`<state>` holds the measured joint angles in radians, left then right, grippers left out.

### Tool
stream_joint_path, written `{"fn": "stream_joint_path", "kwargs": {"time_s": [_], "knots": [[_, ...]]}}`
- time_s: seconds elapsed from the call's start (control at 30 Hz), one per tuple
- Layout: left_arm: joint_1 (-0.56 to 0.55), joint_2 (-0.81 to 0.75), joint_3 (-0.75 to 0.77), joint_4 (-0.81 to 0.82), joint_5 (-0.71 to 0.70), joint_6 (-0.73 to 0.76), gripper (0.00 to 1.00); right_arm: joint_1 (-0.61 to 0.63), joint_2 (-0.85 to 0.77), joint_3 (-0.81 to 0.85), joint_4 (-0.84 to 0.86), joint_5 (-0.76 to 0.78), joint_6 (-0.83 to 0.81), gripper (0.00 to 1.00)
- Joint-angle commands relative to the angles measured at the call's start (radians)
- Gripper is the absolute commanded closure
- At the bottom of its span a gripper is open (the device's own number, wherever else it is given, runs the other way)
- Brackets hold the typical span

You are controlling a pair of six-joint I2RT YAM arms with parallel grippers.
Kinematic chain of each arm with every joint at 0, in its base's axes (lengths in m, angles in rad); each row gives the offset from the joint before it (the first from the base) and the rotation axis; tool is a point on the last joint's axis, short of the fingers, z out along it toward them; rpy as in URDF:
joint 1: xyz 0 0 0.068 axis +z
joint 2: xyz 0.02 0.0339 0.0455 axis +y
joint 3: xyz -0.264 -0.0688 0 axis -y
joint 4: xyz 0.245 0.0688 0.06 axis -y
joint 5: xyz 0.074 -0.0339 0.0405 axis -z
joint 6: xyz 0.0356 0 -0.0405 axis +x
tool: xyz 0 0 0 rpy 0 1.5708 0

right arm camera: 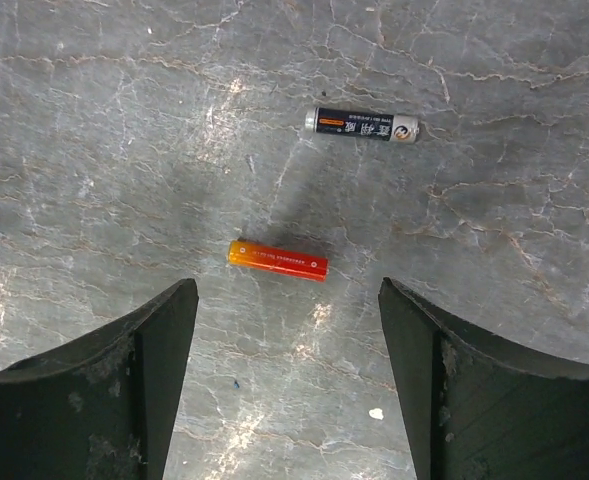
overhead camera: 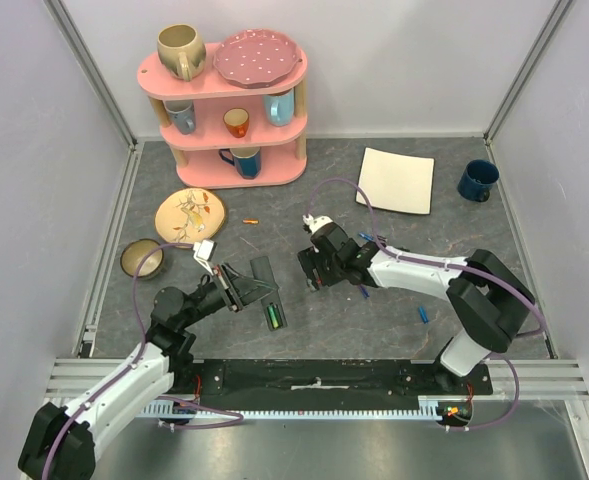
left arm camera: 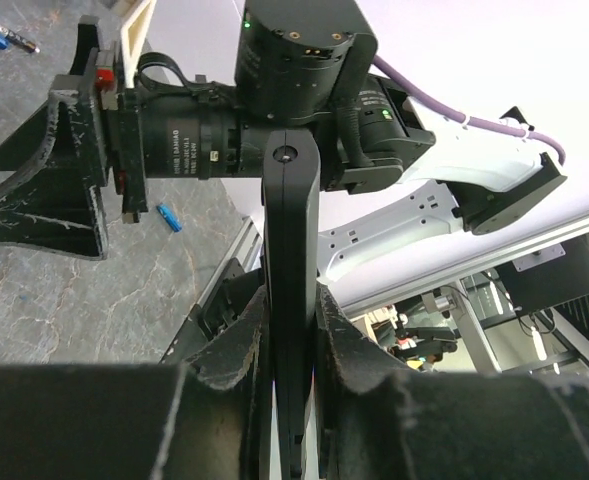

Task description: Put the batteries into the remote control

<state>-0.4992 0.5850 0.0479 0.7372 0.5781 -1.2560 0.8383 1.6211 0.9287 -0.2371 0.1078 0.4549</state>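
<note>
My left gripper [overhead camera: 242, 290] is shut on the remote control [overhead camera: 272, 300], a slim black bar held well above the table, with a green battery [overhead camera: 271, 318] in its open compartment. In the left wrist view the remote [left arm camera: 292, 230] stands edge-on between my closed fingers [left arm camera: 229, 345]. My right gripper [overhead camera: 312, 270] is open and points down over the table just right of the remote. In the right wrist view an orange-red battery [right arm camera: 277, 259] lies just ahead of my open right gripper [right arm camera: 289, 350], and a black battery [right arm camera: 362, 125] lies farther off.
Loose batteries lie around: an orange one [overhead camera: 250, 219], a blue one [overhead camera: 425, 314], others by the right arm [overhead camera: 374, 238]. A pink shelf [overhead camera: 224, 100] with mugs, a yellow plate [overhead camera: 189, 213], a bowl [overhead camera: 140, 258], a white plate [overhead camera: 397, 180] and a blue mug [overhead camera: 478, 180] stand behind.
</note>
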Motion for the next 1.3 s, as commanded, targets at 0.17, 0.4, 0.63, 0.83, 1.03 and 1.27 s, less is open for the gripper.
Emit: {"fn": "stream_joint_path", "kwargs": {"time_s": [0.17,0.4,0.63,0.83,1.03,1.27], "knots": [[0.007,-0.031,-0.003,-0.004,0.009,0.023,0.98,0.001,0.097,0.132,0.038,0.138,-0.042,0.19],[0.005,-0.059,0.001,-0.015,0.029,0.020,0.98,-0.044,0.189,0.182,0.035,0.106,-0.090,0.23],[0.007,-0.073,0.012,-0.055,0.028,0.046,0.98,-0.082,0.197,0.174,0.041,0.058,-0.123,0.27],[0.007,-0.040,0.013,-0.015,0.032,0.043,0.98,-0.085,0.215,0.187,0.041,0.021,-0.139,0.28],[0.005,-0.027,0.018,-0.012,0.034,0.046,0.98,-0.085,0.226,0.196,0.044,0.015,-0.140,0.27],[0.007,-0.027,0.012,-0.004,0.034,0.043,0.98,-0.085,0.252,0.214,0.045,0.016,-0.111,0.27]]}}
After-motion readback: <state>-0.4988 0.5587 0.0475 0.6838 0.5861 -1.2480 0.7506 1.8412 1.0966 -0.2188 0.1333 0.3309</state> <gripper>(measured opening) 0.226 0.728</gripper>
